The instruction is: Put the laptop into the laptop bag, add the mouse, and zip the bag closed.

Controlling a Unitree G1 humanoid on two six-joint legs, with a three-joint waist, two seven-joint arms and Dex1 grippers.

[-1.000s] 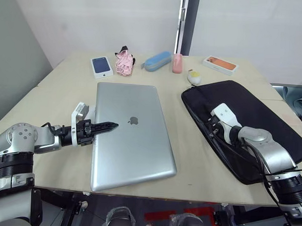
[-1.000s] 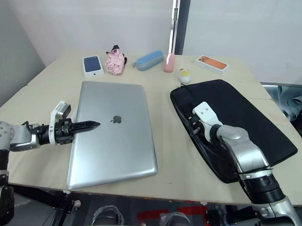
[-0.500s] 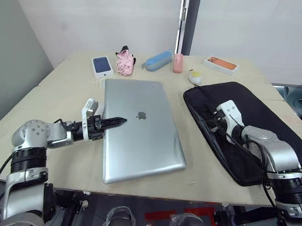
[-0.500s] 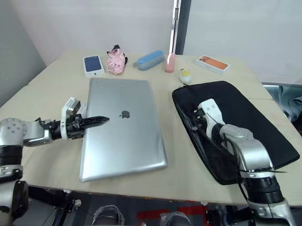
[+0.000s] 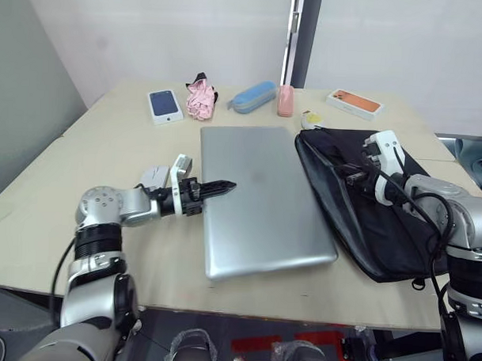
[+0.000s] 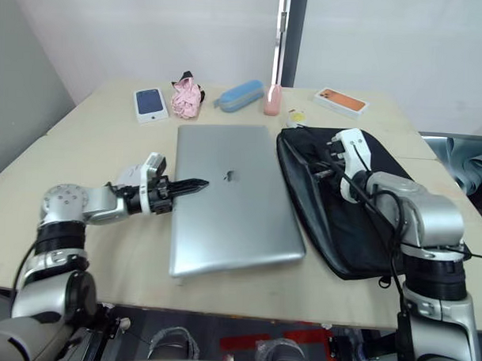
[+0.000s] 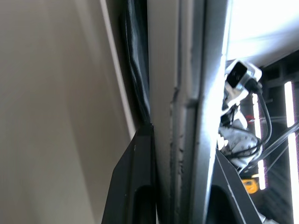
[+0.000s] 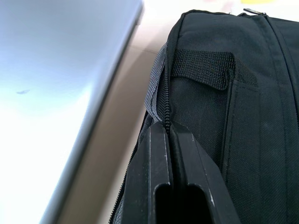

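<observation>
The silver laptop is tilted mid-table, its left edge raised off the table and its right edge up against the open side of the black laptop bag. My left gripper is shut on the laptop's left edge, one finger above the lid and one below; the left wrist view shows the laptop clamped between the fingers. My right gripper is shut on the bag's zipper edge and holds the top flap raised. The mouse is on the table just behind my left gripper.
Along the table's far side lie a blue phone box, a pink bundle, a blue case, a pink bottle, a yellow-and-white plush toy and an orange phone box. The laptop's front end lies close to the table's front edge.
The laptop has slid right, held by my left gripper, and now reaches the bag's open side. My right gripper has lifted the bag's edge.
</observation>
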